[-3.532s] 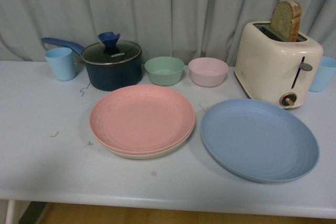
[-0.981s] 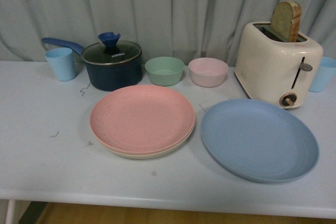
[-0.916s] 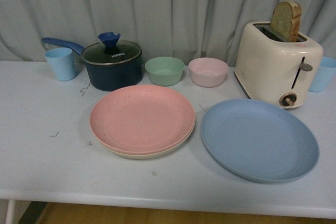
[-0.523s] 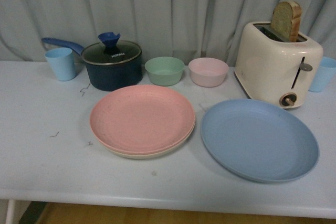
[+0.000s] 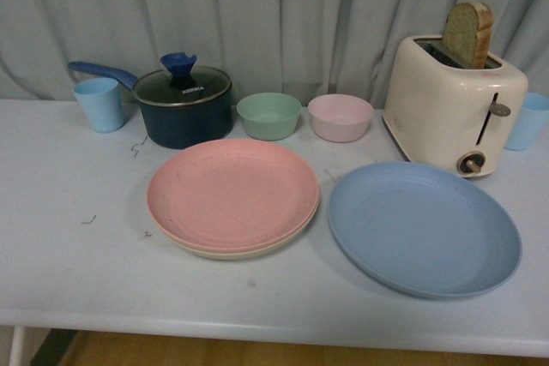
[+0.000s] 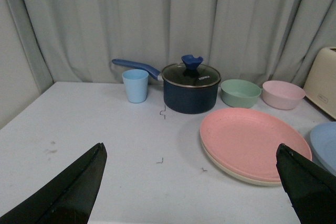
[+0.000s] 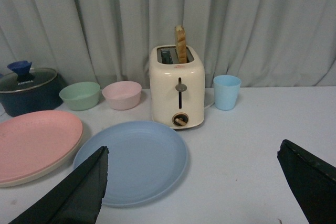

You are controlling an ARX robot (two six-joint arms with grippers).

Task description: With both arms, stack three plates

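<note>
We see soft, even light in all three views, rather dim and a little cold; it seems to come from above. Under the pink plate (image 5: 232,193) and the blue plate (image 5: 424,227) lie only thin, pale shadows on the table (image 5: 69,255). The toaster (image 5: 446,109) carries a weak shine on its side. The front view is slightly grainy. In the wrist views the dark fingers (image 6: 68,195) at the corners look soft and show no detail, while the curtain (image 7: 252,24) folds are clear.

blue plate (image 7: 131,161) flat, alone | pink plate (image 7: 37,140) atop cream plate (image 7: 37,176) | pincer (image 7: 192,150) spread wide
</note>
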